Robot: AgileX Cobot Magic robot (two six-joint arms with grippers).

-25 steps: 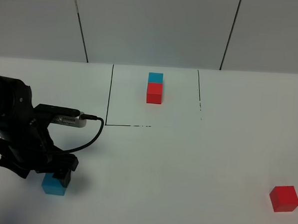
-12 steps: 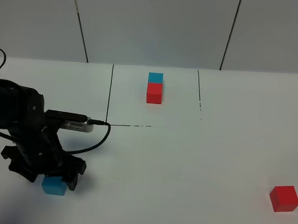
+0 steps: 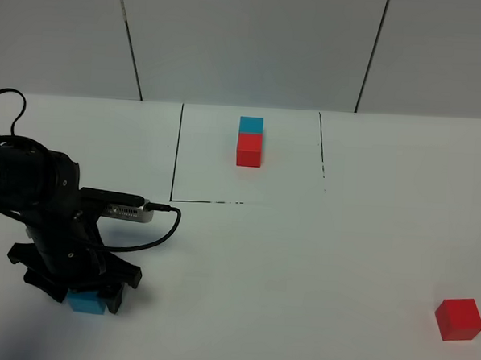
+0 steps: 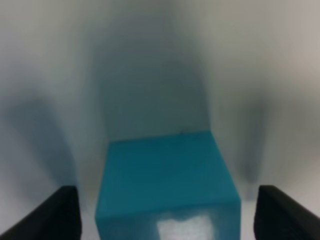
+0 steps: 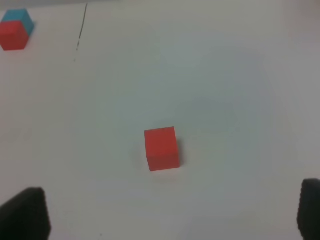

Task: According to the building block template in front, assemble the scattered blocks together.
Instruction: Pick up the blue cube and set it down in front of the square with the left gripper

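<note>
The template, a cyan cube [image 3: 251,125] joined to a red cube [image 3: 249,149], sits inside a black-line rectangle [image 3: 176,156] at the back middle; it also shows far off in the right wrist view [image 5: 15,29]. The loose cyan cube [image 3: 85,302] lies at the front left. My left gripper [image 3: 86,295] is open and low over it, one finger on each side; the left wrist view shows the cube [image 4: 167,180] between the fingertips [image 4: 55,215], with gaps on both sides. The loose red cube [image 3: 459,319] lies at the front right. My right gripper [image 5: 167,215] is open above the red cube [image 5: 161,148]; it is out of the high view.
A white table top [image 3: 301,264] stretches between the two loose cubes. The left arm's black cable [image 3: 153,224] loops out to the right of the arm. A grey panelled wall [image 3: 248,43] stands behind the table.
My left arm has shifted a little to the right and lowered, so that its open fingers now straddle the cyan cube. The cubes have not moved.
</note>
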